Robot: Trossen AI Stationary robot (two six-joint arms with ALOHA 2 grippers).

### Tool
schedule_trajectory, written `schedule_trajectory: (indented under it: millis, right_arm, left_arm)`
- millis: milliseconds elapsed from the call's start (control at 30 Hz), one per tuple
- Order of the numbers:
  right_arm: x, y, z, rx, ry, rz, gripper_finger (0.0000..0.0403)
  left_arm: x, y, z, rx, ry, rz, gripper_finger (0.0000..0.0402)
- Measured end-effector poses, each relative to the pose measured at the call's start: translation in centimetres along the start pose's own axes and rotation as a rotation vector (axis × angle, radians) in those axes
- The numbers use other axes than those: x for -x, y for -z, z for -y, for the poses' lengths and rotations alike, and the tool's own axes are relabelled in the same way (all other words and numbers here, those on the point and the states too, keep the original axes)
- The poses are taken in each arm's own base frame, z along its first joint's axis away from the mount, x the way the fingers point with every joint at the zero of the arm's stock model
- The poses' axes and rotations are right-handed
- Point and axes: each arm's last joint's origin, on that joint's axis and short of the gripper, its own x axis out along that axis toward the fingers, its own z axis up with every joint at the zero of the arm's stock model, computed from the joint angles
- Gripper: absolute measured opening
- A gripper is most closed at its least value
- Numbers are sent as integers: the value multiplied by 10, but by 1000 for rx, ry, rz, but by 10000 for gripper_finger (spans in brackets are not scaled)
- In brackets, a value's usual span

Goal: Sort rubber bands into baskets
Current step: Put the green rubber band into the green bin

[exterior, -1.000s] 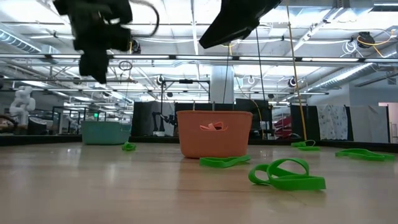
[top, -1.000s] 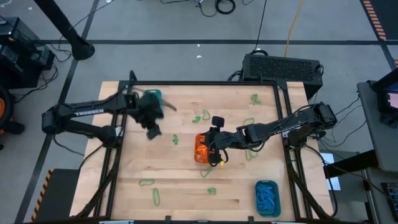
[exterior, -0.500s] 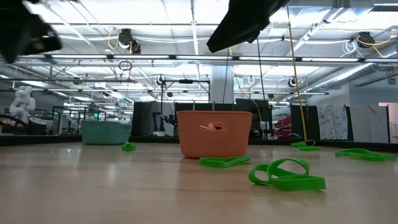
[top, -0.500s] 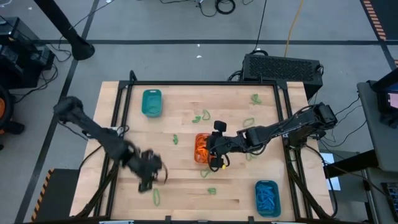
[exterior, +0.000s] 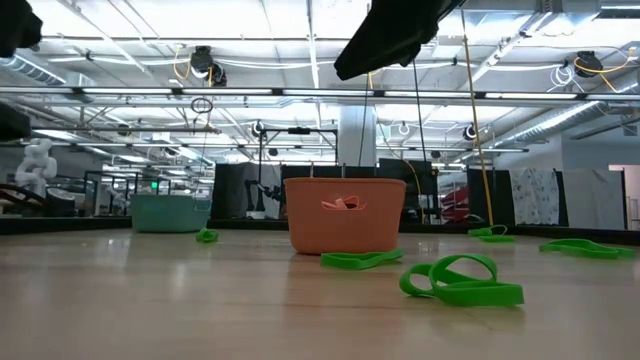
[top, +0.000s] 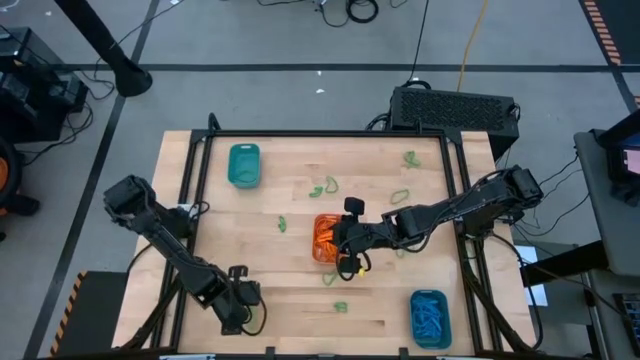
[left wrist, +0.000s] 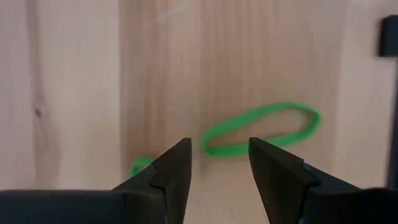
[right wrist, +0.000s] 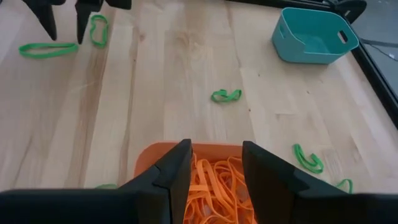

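My left gripper is open over the table's near left part. In the left wrist view a green rubber band lies flat on the wood just beyond its fingertips, untouched, and a second green band shows beside one finger. My right gripper is open and empty above the orange basket, which is full of orange bands. An empty teal basket stands at the far left. A teal basket with blue bands stands at the near right.
Loose green bands lie scattered on the wood: far centre, far right, beside the orange basket, and near it. In the low view, green bands lie in front of the orange basket.
My left gripper has swung from beside the far-left teal basket toward the table's near edge and gone down over the green bands at the near left. My right gripper has stayed above the orange basket.
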Motion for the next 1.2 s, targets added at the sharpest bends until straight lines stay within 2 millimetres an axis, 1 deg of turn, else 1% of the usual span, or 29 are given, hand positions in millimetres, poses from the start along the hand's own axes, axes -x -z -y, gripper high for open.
schedule_trajectory:
  millis: [133,333,500,667,733,800,867,1000,1033,1200]
  right_arm:
    - [0,0,0,1,0,2,134]
    - [0,0,0,4,0,0,134]
    - [0,0,0,7,1,-2,134]
    - [0,0,0,-27,0,-1,134]
    - [-3,1,-1,-58,2,-8,134]
    - [-7,4,-2,-54,4,-21,134]
    - [-11,5,-4,-25,4,-20,134]
    - [-13,-3,-6,-10,-9,63,134]
    - [-13,-5,-6,-10,-13,85,134]
    - [-5,-8,-10,20,-110,91,134]
  left_arm:
    - [-2,-1,-1,0,-32,22,166]
    - [-3,1,1,-6,-27,17,166]
    - [-17,5,4,-21,-48,2,166]
    - [-23,5,4,-21,-52,-12,163]
    - [-22,5,4,-21,-53,-11,150]
    - [-22,5,4,-21,-52,-11,126]
    - [-23,5,4,-21,-50,-10,94]
    - [-23,3,5,-16,-38,-4,19]
    - [-23,3,5,-16,-37,-1,11]
    - [-19,-2,9,-47,-52,25,6]
